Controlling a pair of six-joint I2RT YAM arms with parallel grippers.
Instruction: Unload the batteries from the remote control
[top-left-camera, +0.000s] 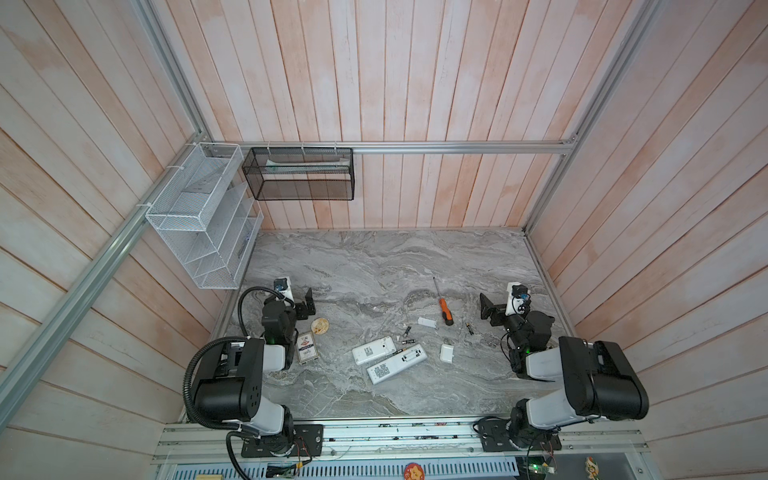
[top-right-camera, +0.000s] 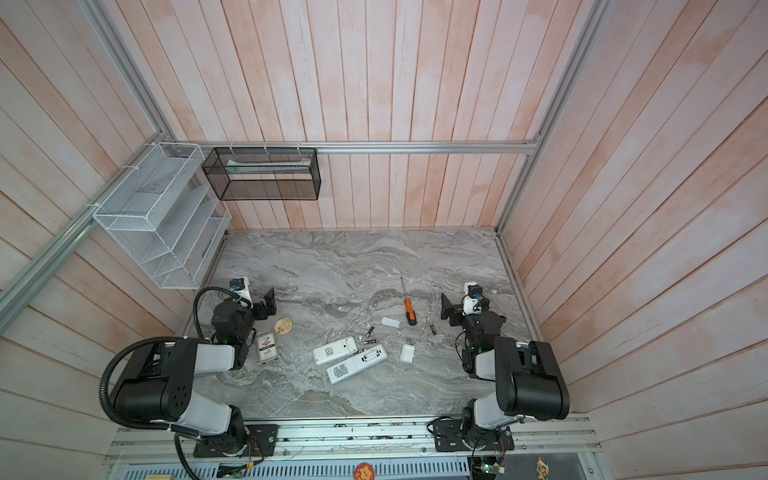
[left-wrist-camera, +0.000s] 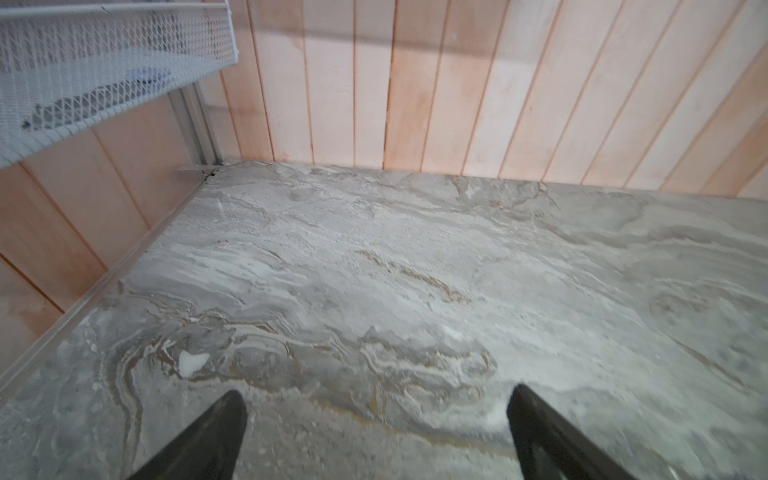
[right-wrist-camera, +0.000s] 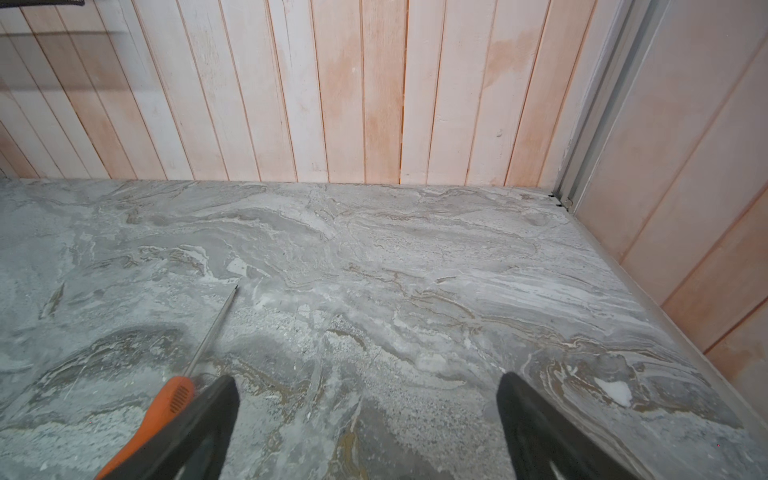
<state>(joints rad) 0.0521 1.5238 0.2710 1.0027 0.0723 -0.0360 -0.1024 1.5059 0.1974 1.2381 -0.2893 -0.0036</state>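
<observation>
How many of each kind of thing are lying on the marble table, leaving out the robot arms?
white remotes: 2
loose batteries: 3
white covers: 2
orange-handled screwdriver: 1
card box: 1
round disc: 1
Total: 10

right gripper (right-wrist-camera: 370, 380): frame bottom, jaws wide apart | orange-handled screwdriver (right-wrist-camera: 176, 397): lower left, handle partly hidden by a finger | marble table (right-wrist-camera: 374, 266): centre | plank wall (right-wrist-camera: 332, 91): top

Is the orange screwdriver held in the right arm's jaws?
No, the screwdriver lies on the table beside the right arm's jaws, which stand open and empty.
</observation>
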